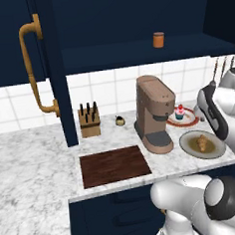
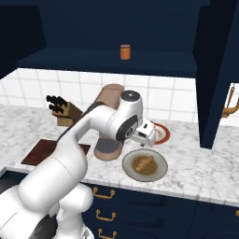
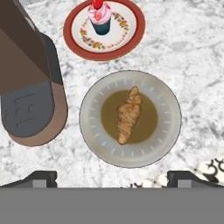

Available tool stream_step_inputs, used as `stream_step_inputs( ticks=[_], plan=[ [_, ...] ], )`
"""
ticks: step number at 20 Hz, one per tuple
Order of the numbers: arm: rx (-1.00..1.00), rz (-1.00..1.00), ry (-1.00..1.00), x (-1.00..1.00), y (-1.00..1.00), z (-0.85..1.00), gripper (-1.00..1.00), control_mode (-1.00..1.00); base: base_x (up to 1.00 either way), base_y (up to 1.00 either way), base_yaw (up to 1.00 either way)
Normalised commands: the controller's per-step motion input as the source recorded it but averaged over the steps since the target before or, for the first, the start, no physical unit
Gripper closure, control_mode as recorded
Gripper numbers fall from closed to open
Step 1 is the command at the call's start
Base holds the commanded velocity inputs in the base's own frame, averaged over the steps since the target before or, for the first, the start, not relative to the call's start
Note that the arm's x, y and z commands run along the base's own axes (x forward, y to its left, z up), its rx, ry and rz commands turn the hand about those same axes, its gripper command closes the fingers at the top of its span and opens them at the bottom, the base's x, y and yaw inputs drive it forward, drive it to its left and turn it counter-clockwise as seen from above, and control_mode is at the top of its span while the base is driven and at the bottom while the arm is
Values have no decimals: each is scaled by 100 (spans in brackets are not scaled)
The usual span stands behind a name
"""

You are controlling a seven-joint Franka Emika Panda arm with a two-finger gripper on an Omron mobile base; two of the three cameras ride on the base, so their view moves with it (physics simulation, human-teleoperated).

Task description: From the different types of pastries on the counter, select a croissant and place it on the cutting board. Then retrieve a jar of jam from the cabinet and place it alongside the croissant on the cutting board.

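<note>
- I'm on the first job: grab the croissant [image 3: 128, 114].
- It lies on its plate [image 3: 170, 131] right under my gripper [image 3: 112, 177], whose fingers are spread wide.
- Next I think I go straight down and pinch it.

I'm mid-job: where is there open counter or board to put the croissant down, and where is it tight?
The cutting board is bare, bordered by the knife block behind and the coffee machine to its right. Bare counter runs left of the board. It is crowded right of the machine: the croissant on its beige plate, with the cupcake plate close behind it.
</note>
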Motion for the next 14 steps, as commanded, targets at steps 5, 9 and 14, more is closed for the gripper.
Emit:
stream_step_inputs(
  ticks=[5,9,14],
  plan=[
    [0,0,0,0,-20,-29,-100,-100,0,0,0],
    [-3,0,0,14,0,-31,-100,-100,0,0,0],
    [-1,0,0,23,-18,-30,-100,-100,0,0,0]
  ],
)
